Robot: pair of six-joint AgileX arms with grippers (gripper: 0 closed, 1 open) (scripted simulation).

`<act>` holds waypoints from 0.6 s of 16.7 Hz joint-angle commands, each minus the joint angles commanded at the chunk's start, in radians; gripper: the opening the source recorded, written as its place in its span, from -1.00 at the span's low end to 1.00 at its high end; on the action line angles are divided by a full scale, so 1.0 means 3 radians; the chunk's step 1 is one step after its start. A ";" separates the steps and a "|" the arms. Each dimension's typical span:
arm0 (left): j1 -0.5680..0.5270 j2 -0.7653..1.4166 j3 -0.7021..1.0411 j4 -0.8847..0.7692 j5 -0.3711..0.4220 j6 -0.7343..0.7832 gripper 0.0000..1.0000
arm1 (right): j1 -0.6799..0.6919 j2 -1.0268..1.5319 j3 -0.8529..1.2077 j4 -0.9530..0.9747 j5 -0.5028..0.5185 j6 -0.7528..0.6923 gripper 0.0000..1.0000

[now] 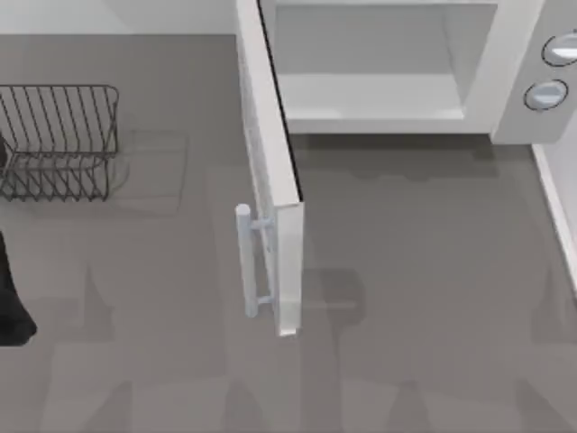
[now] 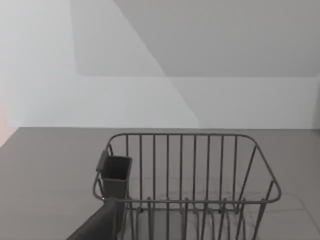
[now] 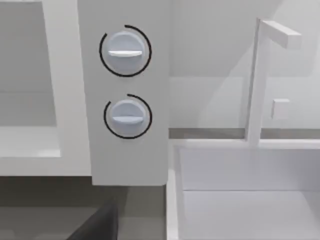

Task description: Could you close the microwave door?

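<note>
**A:** Since the left arm (image 1: pixel 13 302) is sitting at the table's left edge, can't tell its grip, which way's the microwave door (image 1: pixel 270 171) lying?

**B:** Off to its right, swinging open toward the near side from the microwave (image 1: pixel 397 63). Left's looking nearer.

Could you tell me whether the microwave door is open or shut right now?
Open. The microwave door stands swung out toward the table's front, edge-on from above, leaving the microwave cavity exposed.
</note>
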 joint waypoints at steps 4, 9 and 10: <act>-0.0024 0.0087 0.0097 -0.0067 0.0019 0.0045 1.00 | 0.0000 0.0000 0.0000 0.0000 0.0000 0.0000 1.00; -0.0197 0.0775 0.0867 -0.0616 0.0177 0.0409 1.00 | 0.0000 0.0000 0.0000 0.0000 0.0000 0.0000 1.00; -0.0245 0.0978 0.1095 -0.0781 0.0225 0.0519 1.00 | 0.0000 0.0000 0.0000 0.0000 0.0000 0.0000 1.00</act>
